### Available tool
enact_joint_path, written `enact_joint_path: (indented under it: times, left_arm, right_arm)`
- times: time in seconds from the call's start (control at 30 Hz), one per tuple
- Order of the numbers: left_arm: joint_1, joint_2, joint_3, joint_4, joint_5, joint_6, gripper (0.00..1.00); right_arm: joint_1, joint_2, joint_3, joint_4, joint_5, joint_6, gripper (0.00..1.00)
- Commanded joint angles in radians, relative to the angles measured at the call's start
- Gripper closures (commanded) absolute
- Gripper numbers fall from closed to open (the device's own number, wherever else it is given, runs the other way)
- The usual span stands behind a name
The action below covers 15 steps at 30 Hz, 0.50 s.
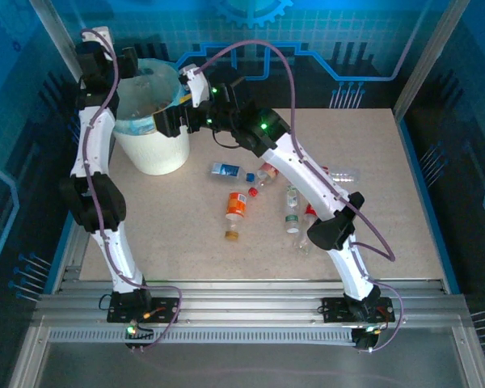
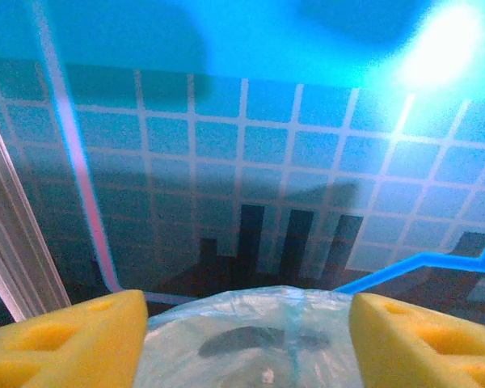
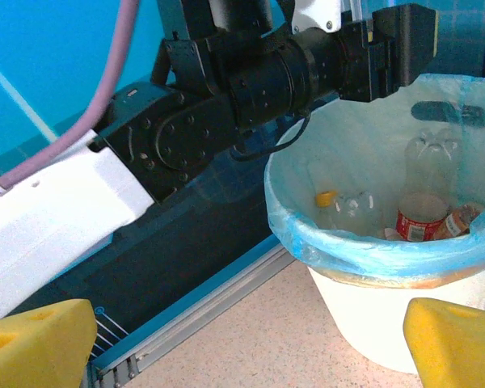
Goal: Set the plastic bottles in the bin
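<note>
**Hovering at the bin, both tools empty**

I have the left tool [image 2: 246, 335] above the bin [image 1: 158, 153], which stands in the upper left of the overhead frame on the worktop [image 1: 388, 218]. Its yellow fingers [image 2: 65, 343] are spread wide with nothing between them. Below them I see the pale blue bag [image 2: 250, 352] that lines the bin.

The right arm [image 1: 307, 174] reaches diagonally from the lower right of the overhead frame. It puts the right tool [image 3: 246, 352] just beside the bin's right side. The right fingers [image 3: 457, 343] are also wide apart and hold nothing.

Through the right wrist camera I can look into the bin. A red-labelled bottle [image 3: 420, 220] sits there, with a clear bottle with a yellow cap [image 3: 347, 208] and a tall clear bottle [image 3: 428, 158] against the far wall. The left arm's black wrist [image 3: 307, 73] hangs over the far rim.

More plastic bottles lie loose on the worktop near the centre of the overhead frame. I can pick out a blue-labelled bottle [image 1: 226, 171], an orange bottle [image 1: 236, 205], a green-labelled clear bottle [image 1: 292, 204] and another clear bottle [image 1: 344, 174] further right. None of them touches the bin.
</note>
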Motion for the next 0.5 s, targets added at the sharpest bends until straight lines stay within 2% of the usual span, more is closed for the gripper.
enact_joint_path:
  times: [0.0, 0.13, 0.27, 0.37, 0.47]
  left_arm:
    - [0.002, -0.042, -0.030, -0.099, 0.031, -0.057, 0.35]
    - [0.000, -0.095, -0.074, -0.085, 0.056, -0.104, 0.35]
    - [-0.031, -0.113, 0.038, -0.161, 0.046, -0.117, 0.35]
    - [-0.087, -0.146, 0.116, -0.220, 0.039, -0.087, 0.35]
    - [-0.169, -0.208, 0.123, -0.237, 0.020, -0.050, 0.35]
  right_arm:
    - [0.005, 0.017, 0.007, -0.018, 0.000, -0.025, 0.02]
    - [-0.012, 0.016, 0.008, -0.054, 0.001, -0.013, 0.01]
    - [-0.053, -0.007, 0.007, -0.119, 0.022, 0.007, 0.01]
    - [-0.094, -0.043, -0.015, -0.196, 0.044, -0.008, 0.01]
    - [-0.149, -0.121, -0.104, -0.268, 0.080, -0.030, 0.02]
